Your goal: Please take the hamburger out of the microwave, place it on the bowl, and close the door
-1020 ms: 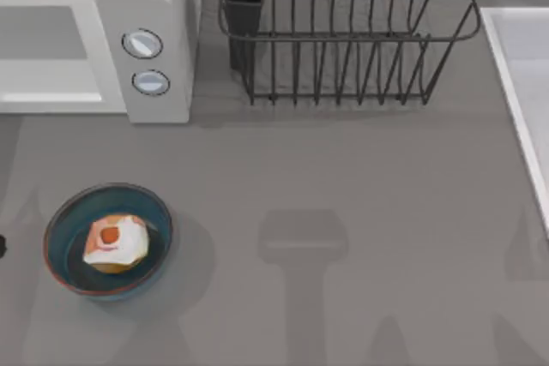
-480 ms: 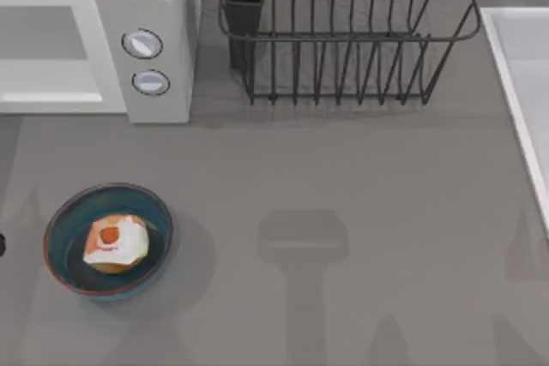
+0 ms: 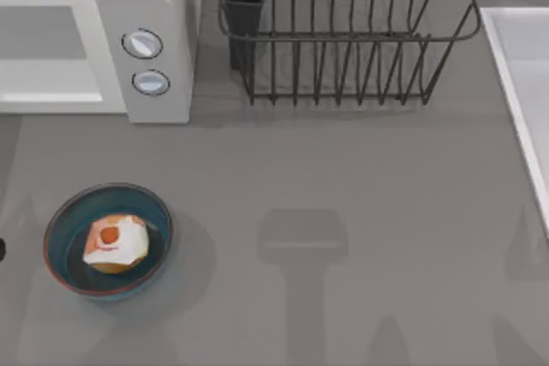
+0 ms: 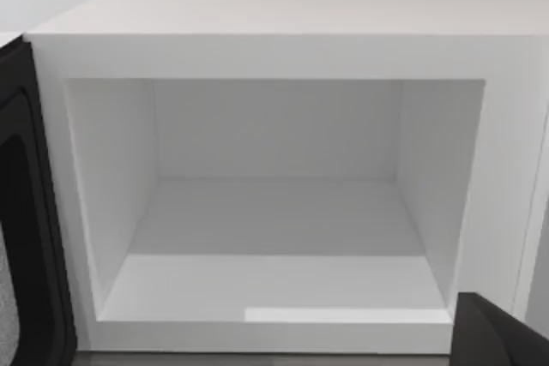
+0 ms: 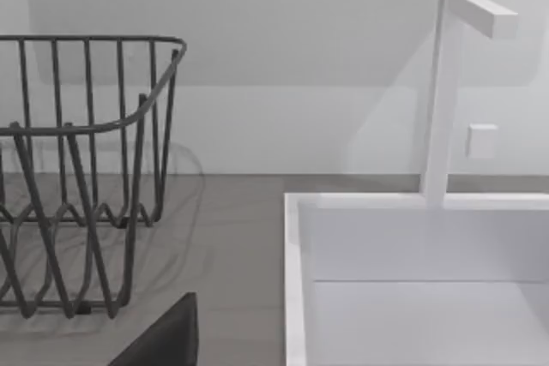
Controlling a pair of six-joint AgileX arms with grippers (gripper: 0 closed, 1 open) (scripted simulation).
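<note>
1. nearest in the top view, the hamburger (image 3: 114, 243) sits inside the bowl (image 3: 64, 217) on the tabletop (image 3: 360, 186) at the left front. compared with a second ago it has not moved, so the placing step looks done.
2. only the left arm has shifted a little over that second; just a dark tip of its gripper reaches into the overhead scene, at the left edge, and the arm is moving slowly.
3. farther back at the left, the microwave (image 3: 154, 36) stands with its two knobs facing front.
4. the left wrist view adds what the overhead cannot: the microwave (image 4: 283, 40) cavity gapes empty, and the door (image 4: 26, 237) is swung wide at the side. closing it is what remains, in my judgement.
5. a dark corner of the left tool (image 4: 502, 332) shows there; i cannot tell how its fingers are set.
6. the right wrist view shows the dish rack (image 5: 86, 169), the sink (image 5: 412, 246) and faucet (image 5: 446, 83), with a dark piece of the right tool (image 5: 167, 339); its state cannot be told either.
</note>
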